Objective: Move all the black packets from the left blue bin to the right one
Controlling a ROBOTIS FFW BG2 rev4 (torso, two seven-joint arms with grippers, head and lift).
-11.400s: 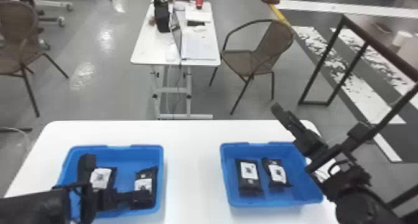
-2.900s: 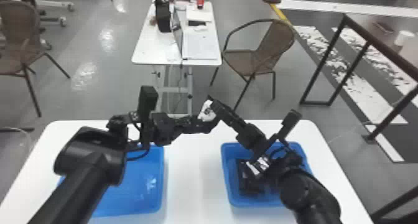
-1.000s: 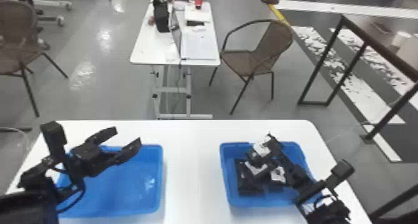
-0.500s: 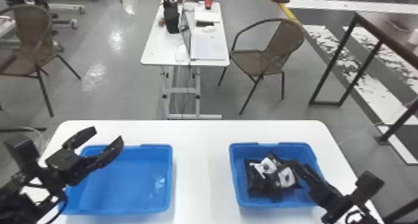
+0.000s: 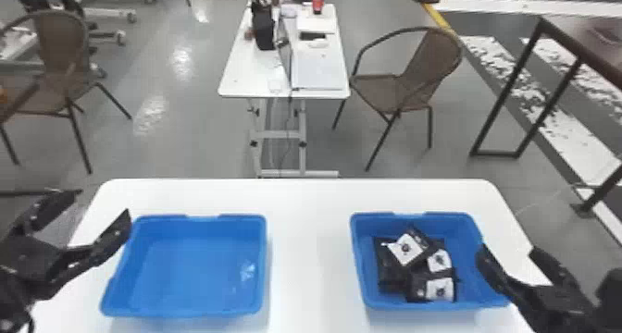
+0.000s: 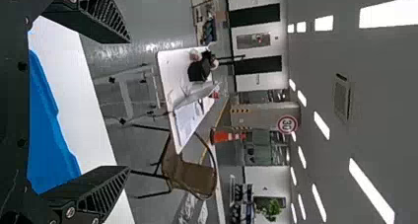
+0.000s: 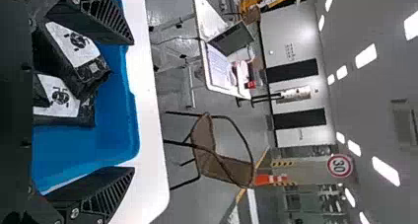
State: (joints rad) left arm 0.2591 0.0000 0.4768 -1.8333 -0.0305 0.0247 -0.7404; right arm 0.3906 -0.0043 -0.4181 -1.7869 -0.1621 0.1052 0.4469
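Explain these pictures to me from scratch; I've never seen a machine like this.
This is a two-armed robot. The large picture looks forward and down from its head; the other two come from cameras on its wrists and lie sideways. On the white table sit two blue bins. The left bin has no packets in it; the right bin holds a heap of black packets with white labels. The left gripper and right gripper both have open jaws, holding nothing.
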